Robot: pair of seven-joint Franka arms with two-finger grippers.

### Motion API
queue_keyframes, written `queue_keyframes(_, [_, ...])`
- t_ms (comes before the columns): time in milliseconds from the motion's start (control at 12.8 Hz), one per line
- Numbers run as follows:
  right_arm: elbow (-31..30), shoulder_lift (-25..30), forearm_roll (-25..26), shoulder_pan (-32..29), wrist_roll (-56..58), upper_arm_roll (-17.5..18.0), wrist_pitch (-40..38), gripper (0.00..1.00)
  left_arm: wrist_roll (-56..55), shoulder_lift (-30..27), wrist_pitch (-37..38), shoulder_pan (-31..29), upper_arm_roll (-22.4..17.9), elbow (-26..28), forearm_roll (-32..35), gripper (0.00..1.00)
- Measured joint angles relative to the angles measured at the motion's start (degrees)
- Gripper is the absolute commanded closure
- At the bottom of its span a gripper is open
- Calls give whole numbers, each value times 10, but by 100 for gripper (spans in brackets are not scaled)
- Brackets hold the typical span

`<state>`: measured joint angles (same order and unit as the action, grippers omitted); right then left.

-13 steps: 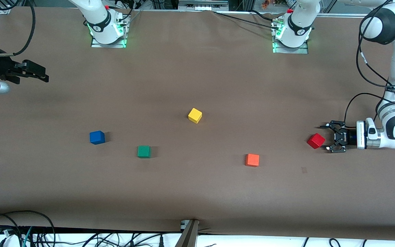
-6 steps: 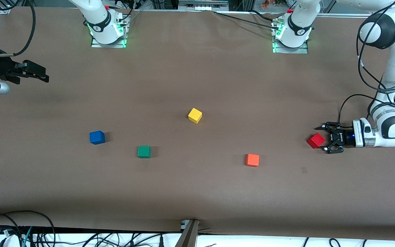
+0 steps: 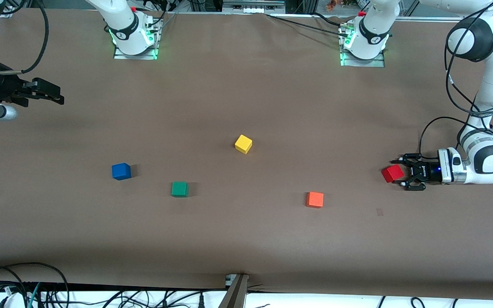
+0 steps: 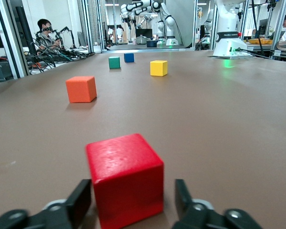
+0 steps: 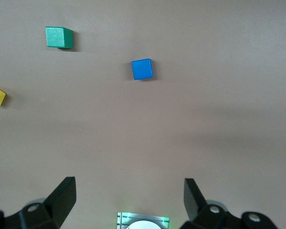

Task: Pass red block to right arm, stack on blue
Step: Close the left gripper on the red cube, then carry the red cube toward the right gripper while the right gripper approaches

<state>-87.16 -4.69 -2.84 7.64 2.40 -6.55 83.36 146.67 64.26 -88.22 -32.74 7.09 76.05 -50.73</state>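
Observation:
The red block [image 3: 392,173] sits on the brown table near the left arm's end. My left gripper [image 3: 401,173] is low at the table and open, with the red block [image 4: 126,176] between its fingers [image 4: 81,202]. One finger is close against the block and the other stands a little apart from it. The blue block [image 3: 121,171] lies toward the right arm's end and also shows in the right wrist view [image 5: 142,69]. My right gripper [image 3: 56,95] hangs open and empty over bare table at the right arm's end.
A green block [image 3: 179,188], a yellow block [image 3: 243,143] and an orange block [image 3: 315,199] lie spread across the middle of the table. Both arm bases [image 3: 135,40] stand along the table's edge farthest from the front camera. Cables hang past the nearest edge.
My left gripper has slid toward the red block, which now lies between its fingers. The block has shifted slightly. My right gripper has drifted a little.

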Motion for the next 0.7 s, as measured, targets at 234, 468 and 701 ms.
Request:
queue_keyframes(234, [0, -2, 0, 0, 0, 0, 0, 0, 5, 0, 0, 6, 1, 0, -1, 100])
queue_keyframes(468, [0, -12, 0, 0, 0, 0, 0, 0, 5, 0, 0, 14, 2, 0, -1, 100])
queue_keyframes(701, [0, -23, 0, 2, 0, 0, 1, 0, -3, 0, 5, 18, 7, -4, -1, 100])
